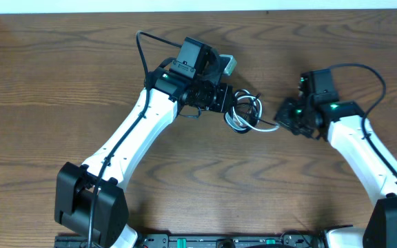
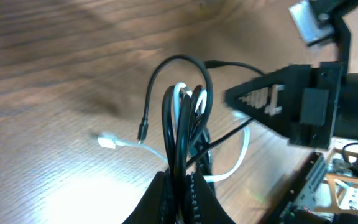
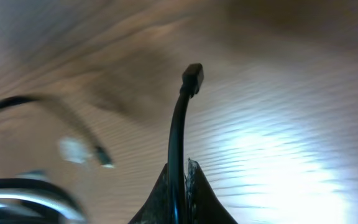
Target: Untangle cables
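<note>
Black cable [image 2: 178, 134]: several loops bunched together, rising straight out of my left pincer [image 2: 180, 185]. That pincer is clamped on the black strands, fingers pressed together.

White cable [image 2: 183, 98]: loops inside the same bunch. Cannot tell whether it is pinched too. Its white plug [image 2: 107, 142] hangs in the air, off to one side of the bunch. A black end hangs down from one loop just beside that plug.

My right pincer [image 3: 180, 182] is clamped on a black cable. A short length stands up between the fingertips, and the black plug [image 3: 193, 76] is free above them.

Overhead: the tangle sits between my two pincers, against the left one. A white strand runs from it to the right pincer.

Surface [image 1: 60, 69]: brown wood grain, with bright glare patches in both wrist views. A pale strip runs along its far edge.
</note>
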`<state>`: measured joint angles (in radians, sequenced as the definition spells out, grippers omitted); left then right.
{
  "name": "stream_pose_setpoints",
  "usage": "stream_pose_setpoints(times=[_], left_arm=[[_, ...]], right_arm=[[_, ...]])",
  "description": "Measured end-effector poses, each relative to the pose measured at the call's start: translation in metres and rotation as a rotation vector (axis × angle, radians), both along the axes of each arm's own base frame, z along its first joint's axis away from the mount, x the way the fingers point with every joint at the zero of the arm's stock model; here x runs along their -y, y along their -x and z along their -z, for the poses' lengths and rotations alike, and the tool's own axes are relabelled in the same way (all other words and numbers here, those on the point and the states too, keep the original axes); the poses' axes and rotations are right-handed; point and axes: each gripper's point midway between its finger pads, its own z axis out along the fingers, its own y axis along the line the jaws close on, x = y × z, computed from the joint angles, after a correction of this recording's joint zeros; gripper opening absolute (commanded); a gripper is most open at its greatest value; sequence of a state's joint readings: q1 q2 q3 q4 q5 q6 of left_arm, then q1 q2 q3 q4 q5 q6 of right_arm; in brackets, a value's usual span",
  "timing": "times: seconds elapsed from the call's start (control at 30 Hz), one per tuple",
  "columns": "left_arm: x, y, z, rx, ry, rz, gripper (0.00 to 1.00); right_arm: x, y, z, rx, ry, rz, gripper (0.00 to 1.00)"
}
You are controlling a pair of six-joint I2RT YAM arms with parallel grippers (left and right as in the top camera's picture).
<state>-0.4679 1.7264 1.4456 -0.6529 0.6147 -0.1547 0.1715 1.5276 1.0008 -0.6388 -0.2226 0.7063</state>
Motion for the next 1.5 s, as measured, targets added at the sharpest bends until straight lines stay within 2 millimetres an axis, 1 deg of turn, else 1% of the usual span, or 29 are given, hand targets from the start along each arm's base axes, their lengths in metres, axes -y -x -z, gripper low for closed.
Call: stream_pose_setpoints(times=[0.07, 0.17, 0.27, 0.33, 0.4, 0.47, 0.53, 0.67, 0.7, 0.73, 0.8, 0.87, 1.03, 1.17, 1.3, 1.33, 1.37, 1.4, 1.5], left_arm=[[-0.002, -0.002, 0.001, 0.005, -0.012, -0.012, 0.07], [-0.003, -0.003, 0.002, 0.01, -0.019, -0.017, 0.08], [-0.004, -0.004, 0.002, 0.012, -0.021, -0.019, 0.07], [-0.004, -0.005, 0.002, 0.015, -0.026, -0.023, 0.07], [-0.005, -0.006, 0.003, 0.018, -0.033, -0.027, 0.07], [-0.006, -0.006, 0.003, 0.02, -0.037, -0.031, 0.07], [-0.007, -0.007, 0.004, 0.023, -0.042, -0.034, 0.07], [-0.008, -0.008, 0.005, 0.026, -0.049, -0.041, 0.07], [-0.008, -0.008, 0.005, 0.024, -0.049, -0.043, 0.08], [-0.008, -0.008, 0.005, 0.021, -0.049, -0.046, 0.07], [-0.008, -0.008, 0.005, 0.014, -0.046, -0.056, 0.07], [-0.008, -0.009, 0.004, 0.009, -0.043, -0.066, 0.07], [-0.006, -0.015, 0.0, -0.021, -0.012, -0.132, 0.07], [-0.004, -0.018, -0.002, -0.085, 0.02, -0.217, 0.08], [-0.004, -0.018, -0.002, -0.16, 0.044, -0.299, 0.07], [-0.004, -0.018, -0.002, -0.179, 0.051, -0.319, 0.07], [-0.003, -0.018, -0.002, -0.198, 0.059, -0.34, 0.07], [-0.003, -0.018, -0.002, -0.223, 0.067, -0.366, 0.07], [-0.003, -0.019, -0.003, -0.283, 0.089, -0.433, 0.08]], right_arm=[[0.018, 0.002, 0.004, -0.018, 0.038, 0.024, 0.01], [0.039, 0.002, 0.006, -0.027, 0.065, 0.05, 0.01], [0.046, -0.001, 0.004, -0.011, 0.046, 0.02, 0.01], [0.043, -0.003, 0.001, 0.013, 0.015, -0.027, 0.01], [0.037, -0.005, -0.003, 0.042, -0.02, -0.078, 0.01], [0.028, -0.008, -0.012, 0.088, -0.066, -0.132, 0.01], [0.015, -0.012, -0.028, 0.158, -0.126, -0.191, 0.01], [-0.011, -0.019, -0.072, 0.323, -0.24, -0.294, 0.01], [-0.015, -0.019, -0.079, 0.347, -0.254, -0.308, 0.01], [-0.024, -0.019, -0.09, 0.386, -0.278, -0.334, 0.01], [-0.039, -0.018, -0.101, 0.419, -0.312, -0.366, 0.01], [-0.053, -0.015, -0.103, 0.406, -0.337, -0.374, 0.01], [-0.078, -0.006, -0.095, 0.333, -0.33, -0.328, 0.01], [-0.091, -0.004, -0.088, 0.299, -0.285, -0.261, 0.01], [-0.098, -0.009, -0.087, 0.315, -0.242, -0.196, 0.01], [-0.1, -0.009, -0.088, 0.318, -0.236, -0.188, 0.04], [-0.1, -0.01, -0.087, 0.321, -0.23, -0.18, 0.31], [-0.099, -0.011, -0.087, 0.322, -0.218, -0.163, 0.51], [-0.094, -0.014, -0.085, 0.335, -0.187, -0.149, 0.86]])
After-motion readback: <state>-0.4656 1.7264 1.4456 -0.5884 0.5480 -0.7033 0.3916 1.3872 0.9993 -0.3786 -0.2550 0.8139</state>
